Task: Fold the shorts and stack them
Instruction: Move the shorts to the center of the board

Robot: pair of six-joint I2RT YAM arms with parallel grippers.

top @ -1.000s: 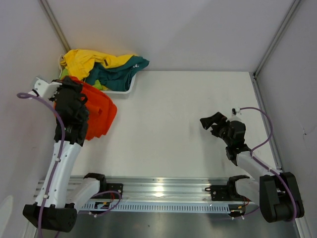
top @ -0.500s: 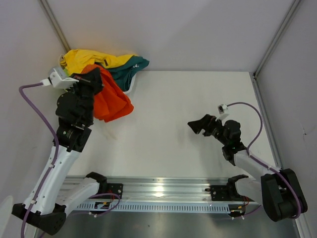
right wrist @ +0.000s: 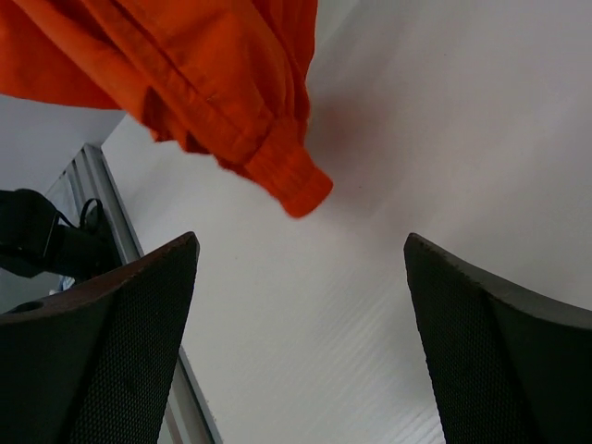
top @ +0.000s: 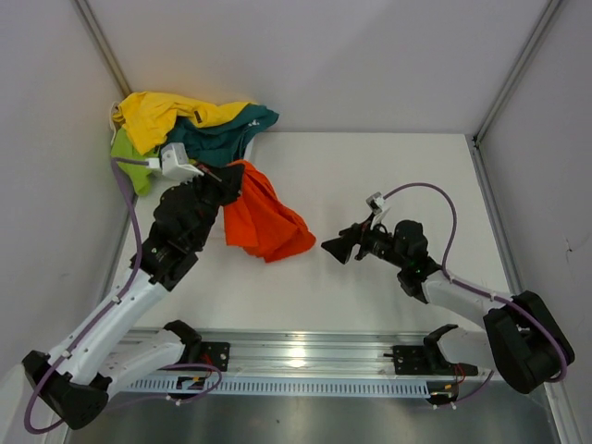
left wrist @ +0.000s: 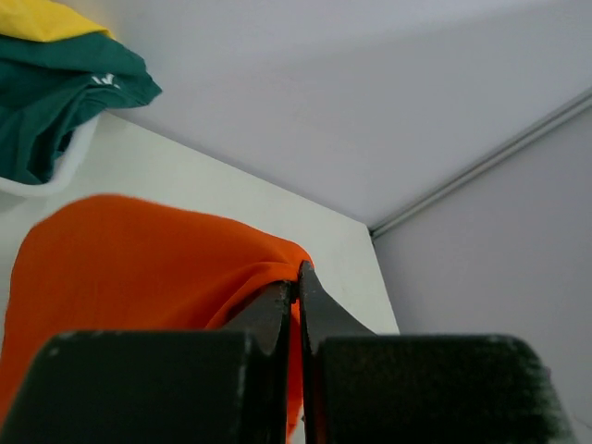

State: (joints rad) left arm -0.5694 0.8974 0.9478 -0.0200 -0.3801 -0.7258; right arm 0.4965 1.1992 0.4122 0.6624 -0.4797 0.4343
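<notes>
An orange pair of shorts (top: 264, 220) hangs in the air over the table's middle left, bunched, with my left gripper (top: 233, 179) shut on its upper edge. In the left wrist view the orange cloth (left wrist: 139, 268) is pinched between the closed fingertips of the left gripper (left wrist: 298, 277). My right gripper (top: 335, 248) stands open just right of the hanging shorts, apart from them. The right wrist view shows a hem corner of the orange shorts (right wrist: 287, 176) dangling above the gap of the right gripper (right wrist: 301, 264). Yellow (top: 162, 113), teal (top: 222, 137) and lime-green (top: 127, 153) shorts lie heaped at the back left.
The heap rests in a white basket (left wrist: 51, 180) in the back left corner. White walls close in the table on the left, back and right. A metal rail (top: 296, 356) carrying both arm bases runs along the near edge.
My left gripper has swung from the left edge toward the table's middle, carrying the orange shorts. My right gripper has moved left toward the shorts.
</notes>
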